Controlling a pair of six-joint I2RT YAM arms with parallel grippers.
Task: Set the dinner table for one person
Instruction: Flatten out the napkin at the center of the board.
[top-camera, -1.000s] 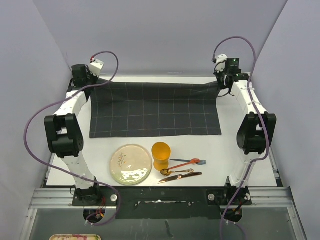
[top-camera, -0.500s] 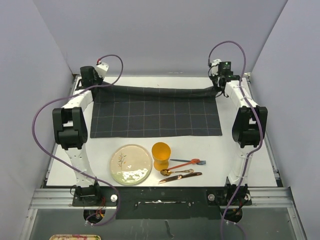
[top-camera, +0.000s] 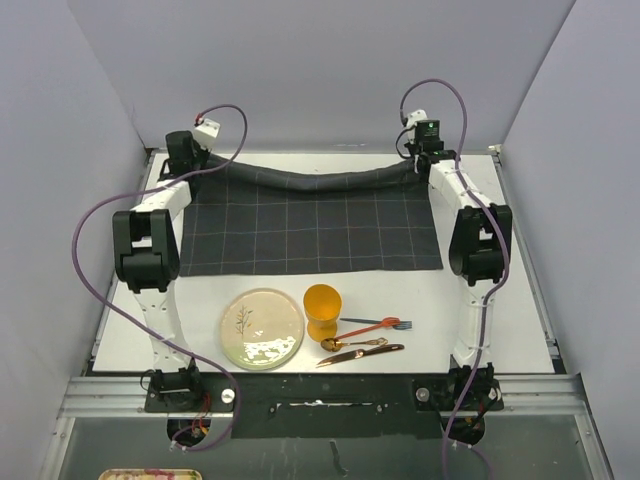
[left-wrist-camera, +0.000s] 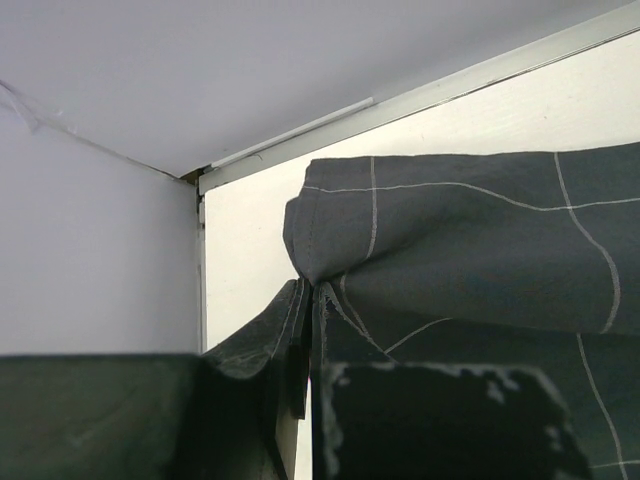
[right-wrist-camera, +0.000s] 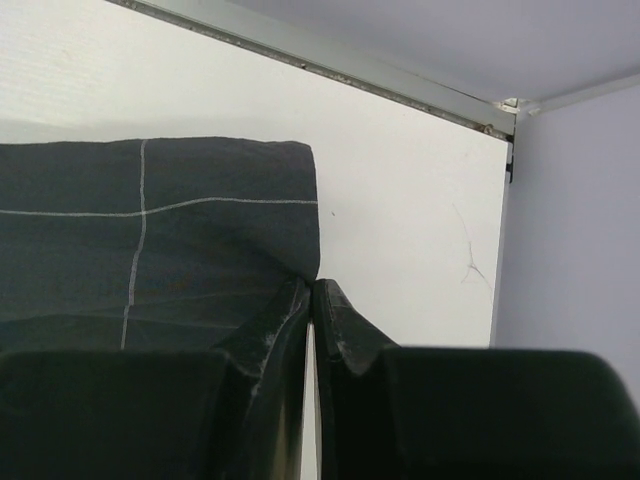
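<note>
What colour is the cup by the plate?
The cup is orange, best seen in the top view.

The dark grid cloth (top-camera: 310, 225) covered the worktop's (top-camera: 525, 300) middle, its far edge raised in a sagging ridge between the left claw (top-camera: 190, 165) and right claw (top-camera: 425, 162). Near the front, plate (top-camera: 262, 328), orange cup (top-camera: 322, 310), fork (top-camera: 380, 324), spoon (top-camera: 350, 343) and knife (top-camera: 360, 353) crowded the centre. Bare white worktop lay open right of the cloth and right of the cutlery.
</note>
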